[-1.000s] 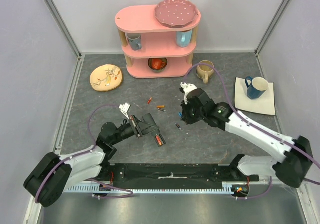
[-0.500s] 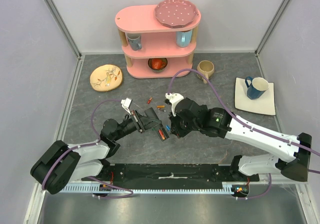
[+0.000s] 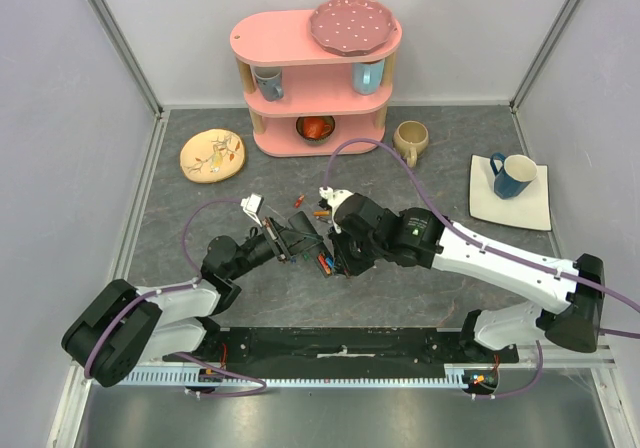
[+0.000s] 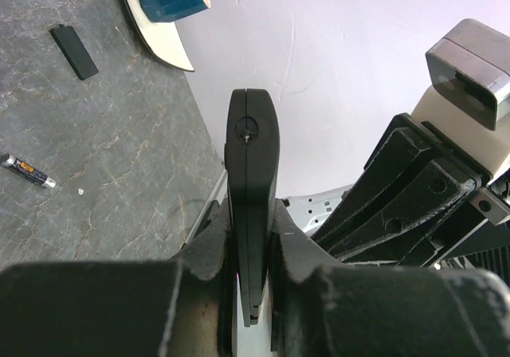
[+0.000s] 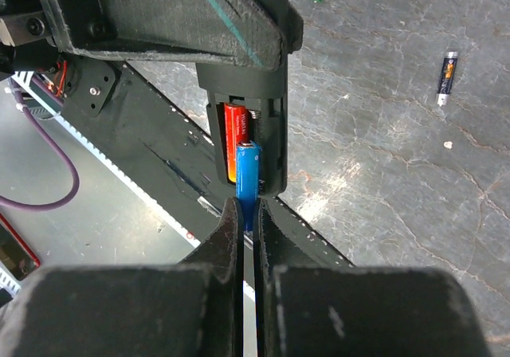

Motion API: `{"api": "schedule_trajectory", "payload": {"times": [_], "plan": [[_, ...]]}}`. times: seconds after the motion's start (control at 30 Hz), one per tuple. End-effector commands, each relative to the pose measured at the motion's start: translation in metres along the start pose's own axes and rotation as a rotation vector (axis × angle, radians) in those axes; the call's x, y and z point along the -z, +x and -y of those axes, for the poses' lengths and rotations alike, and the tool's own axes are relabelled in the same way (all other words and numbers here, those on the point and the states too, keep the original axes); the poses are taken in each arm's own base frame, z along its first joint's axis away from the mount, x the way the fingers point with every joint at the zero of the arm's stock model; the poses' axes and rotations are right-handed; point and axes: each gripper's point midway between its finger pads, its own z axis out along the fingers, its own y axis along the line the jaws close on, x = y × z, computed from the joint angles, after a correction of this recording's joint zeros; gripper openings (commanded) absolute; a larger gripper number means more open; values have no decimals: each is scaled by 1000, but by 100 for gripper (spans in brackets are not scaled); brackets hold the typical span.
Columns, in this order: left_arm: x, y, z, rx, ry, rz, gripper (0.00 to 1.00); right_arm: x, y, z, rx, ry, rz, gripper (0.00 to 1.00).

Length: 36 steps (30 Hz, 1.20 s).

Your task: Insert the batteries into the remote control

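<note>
Near the middle of the tabletop's [image 3: 450, 168] front edge, the remote control [image 4: 253, 158] is held up off the surface by the left pincer [image 4: 253, 249]. That pincer is clamped on the remote's two broad faces. Its own camera sees the remote edge-on, as a thin black blade standing straight out from between the fingers.

From the other arm's camera the long recess faces up and open. A red battery [image 5: 231, 138] already lies along its left side. The right pincer [image 5: 249, 217] is pinched shut on a blue battery [image 5: 248, 174], holding it by its near end so that the rest pokes forward over the right side of the recess, alongside the red one.

What the next move turns on is alignment. The blue battery's long axis runs the same way as the recess and as the red battery, pointing straight away from the right pincer into the remote. The remote sits directly ahead of that pincer and touches, or very nearly touches, the battery's far half. I'd judge the right arm is the only one placed to do the pushing, while the left simply steadies. Whether the blue battery is already down in its bay or only resting on the lip, I can't quite tell from here.

Further toward the back of the tabletop, well apart from both pincers, spare batteries [image 3: 320, 213] lie loose.
</note>
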Motion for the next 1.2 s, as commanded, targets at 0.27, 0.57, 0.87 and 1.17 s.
{"api": "schedule_trajectory", "payload": {"times": [0.27,0.57,0.87,1.17], "plan": [[0,-6,-1,69,6,45,2,8,-5,-10,-20,-13,-23,0],[2,-3,1,89,14,30,2,2,-1,-6,-15,12,-47,0],[6,1,6,94,41,19,2,-3,0,-1,2,40,-61,0],[7,6,16,86,92,-17,2,-8,-2,0,24,52,-81,0]]}}
